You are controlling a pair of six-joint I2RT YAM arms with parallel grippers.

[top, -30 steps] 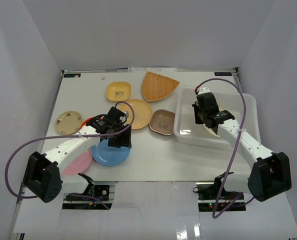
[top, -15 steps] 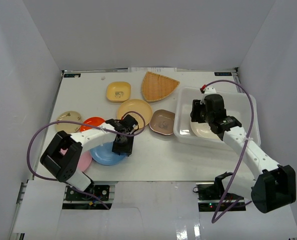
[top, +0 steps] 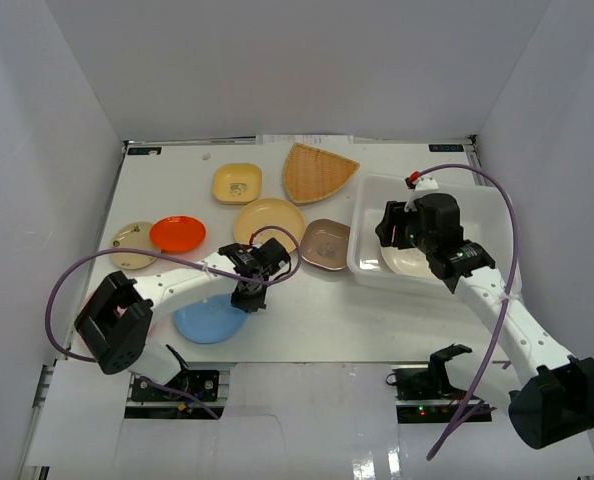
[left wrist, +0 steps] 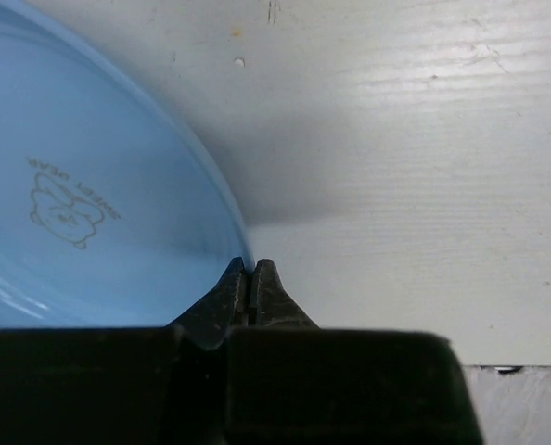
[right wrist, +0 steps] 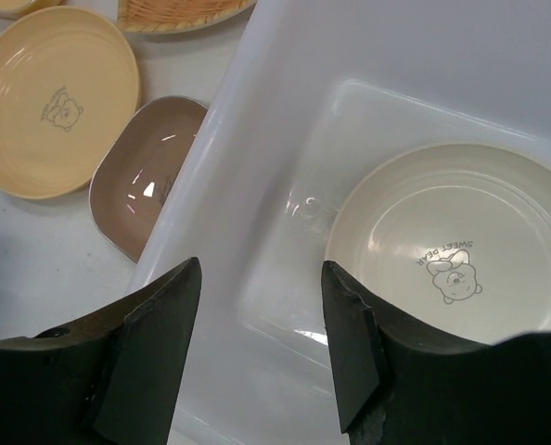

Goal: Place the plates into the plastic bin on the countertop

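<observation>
Since a shallow plate lying flat offers no side to be gripped, the blue plate (left wrist: 90,185) is held by its rim. The left hand (left wrist: 249,278) is seen with its fingers pressed together on that thin edge, so the plate is judged to be pinched. A shadow is cast beneath the rim beside the fingers, which suggests that this edge is tipped a little off the surface (left wrist: 424,139), though this cannot be told for certain. The rest of the plate spreads away to the left of the hand in the wrist view. In the top view it lies at the near left of the surface, well apart from the bin (top: 362,265).

Over the bin, the right hand (right wrist: 262,269) is held with its fingers spread and nothing between them. Such a posture is fitting for a hand with nothing to carry. The cream plate (right wrist: 452,241) lies flat on the bin's floor, below and to the right of the spread fingers, and is not touched by them.

Outside the bin, several plates are left on the surface, among them an orange-red plate (top: 177,233), a yellow-orange plate (top: 269,226), a brown plate (top: 324,243) just beside the bin's wall, a yellow plate (top: 237,183) and a woven plate (top: 319,170). The task is therefore judged to be at an early stage.
</observation>
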